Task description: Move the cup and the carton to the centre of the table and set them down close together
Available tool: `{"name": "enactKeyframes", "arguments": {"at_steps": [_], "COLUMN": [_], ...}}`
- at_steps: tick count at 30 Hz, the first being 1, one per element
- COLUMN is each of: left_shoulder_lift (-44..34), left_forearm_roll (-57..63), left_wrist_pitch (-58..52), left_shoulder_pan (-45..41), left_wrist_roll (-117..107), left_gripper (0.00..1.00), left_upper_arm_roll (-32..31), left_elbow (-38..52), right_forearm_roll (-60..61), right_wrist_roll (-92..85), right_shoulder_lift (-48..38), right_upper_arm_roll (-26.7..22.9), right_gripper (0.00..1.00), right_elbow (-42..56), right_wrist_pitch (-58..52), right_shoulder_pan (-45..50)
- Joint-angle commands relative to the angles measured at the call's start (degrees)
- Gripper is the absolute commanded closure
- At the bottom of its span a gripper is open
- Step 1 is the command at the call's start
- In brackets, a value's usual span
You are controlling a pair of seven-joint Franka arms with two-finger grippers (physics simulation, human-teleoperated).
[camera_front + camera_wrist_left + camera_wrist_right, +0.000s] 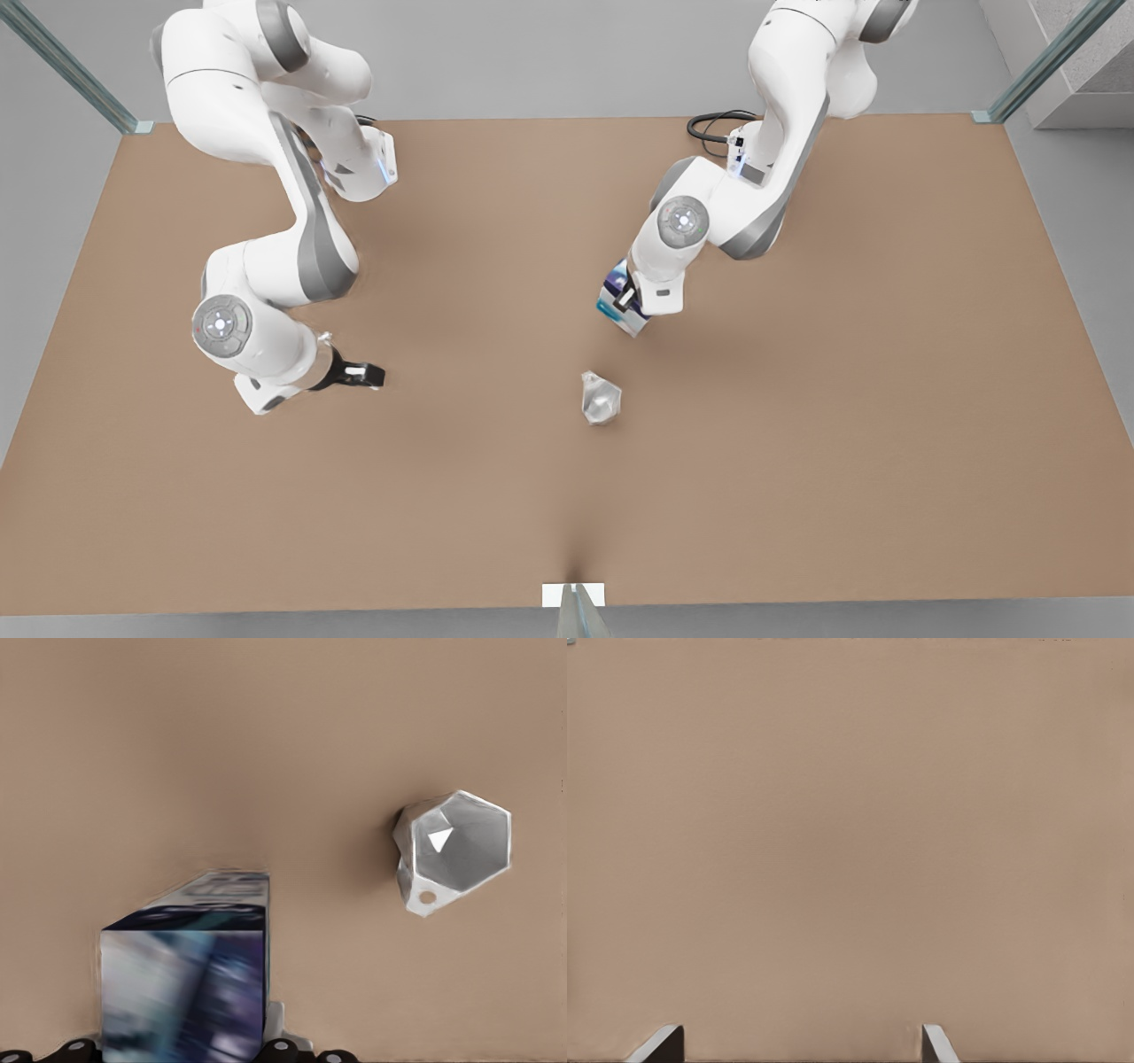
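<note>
The carton (613,299), white with a dark blue band, sits in my left gripper (627,306), which is shut on it just right of the table's middle in the front view. In the left wrist view the carton (186,979) fills the space between the fingers of that gripper (182,1054). I cannot tell whether the carton touches the table (797,399). The faceted grey-white cup (601,399) stands free a short way nearer the front edge, its mouth showing in the left wrist view (452,850). My right gripper (372,376) waits open over bare table at the front view's left, its fingertips (660,1045) wide apart.
A black cable (718,124) loops by the left arm's base at the table's back edge. Glass posts (1045,62) stand at the back corners. A white marker (573,594) sits at the middle of the front edge. Bare tabletop lies all around the cup.
</note>
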Motion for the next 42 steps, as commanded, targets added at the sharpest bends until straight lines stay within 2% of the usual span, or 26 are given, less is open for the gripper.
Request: {"name": "enactKeyframes", "arguments": {"at_steps": [1, 2, 6, 13, 14, 15, 16, 39, 41, 42], "left_shoulder_lift": [0.5, 1.3, 2.7, 4.3, 4.5, 4.6, 4.9, 2.8, -0.5, -3.0], "left_forearm_roll": [-2.0, -2.1, -5.0, -5.8, -5.8, -5.7, -5.7, -5.9, -5.3, -2.5], "left_wrist_pitch": [0.2, 0.2, 3.4, 7.7, 7.7, 7.7, 7.7, 5.6, -5.4, -16.8], "left_shoulder_pan": [-0.1, -0.4, -0.9, -2.5, -2.5, -2.6, -2.6, -2.5, -2.5, -2.3], "left_wrist_roll": [0.0, 0.0, 0.7, 0.9, 0.9, 0.9, 0.9, 0.3, 0.2, 0.3], "left_gripper": [0.33, 0.33, 0.33, 0.31, 0.28, 0.1, 0.01, 0.0, 0.0, 0.0], "left_upper_arm_roll": [-0.2, -1.2, -1.3, -1.2, -1.2, -1.2, -1.2, -1.2, -0.8, -0.5], "left_elbow": [0.0, -0.1, -1.4, -3.3, -3.3, -3.3, -3.3, -2.6, 2.1, 8.3], "right_forearm_roll": [0.0, -0.2, -1.8, -2.9, -2.9, -2.6, -2.5, -2.6, -2.6, -2.6], "right_wrist_roll": [-1.5, -4.4, -12.3, -12.5, -12.5, -12.5, -12.5, -12.5, -12.5, -12.5], "right_shoulder_lift": [-0.8, -2.7, -8.8, -9.8, -9.8, -9.3, -9.3, -8.7, -8.7, -8.7], "right_upper_arm_roll": [-0.8, -2.9, -5.1, -5.0, -5.1, -5.3, -5.3, -5.2, -5.2, -5.2], "right_gripper": [0.0, 0.0, 0.0, 0.0, 0.0, 0.0, 0.0, 0.0, 0.0, 0.0], "right_elbow": [-0.1, -0.2, 0.0, 0.2, 0.2, 0.3, 0.3, 1.3, 1.3, 1.3], "right_wrist_pitch": [-1.2, -5.0, -12.9, -13.1, -13.0, -13.0, -13.0, -14.0, -13.9, -13.9], "right_shoulder_pan": [-0.3, -1.0, -4.6, -6.2, -6.2, -6.2, -6.2, -6.1, -6.1, -6.1]}}
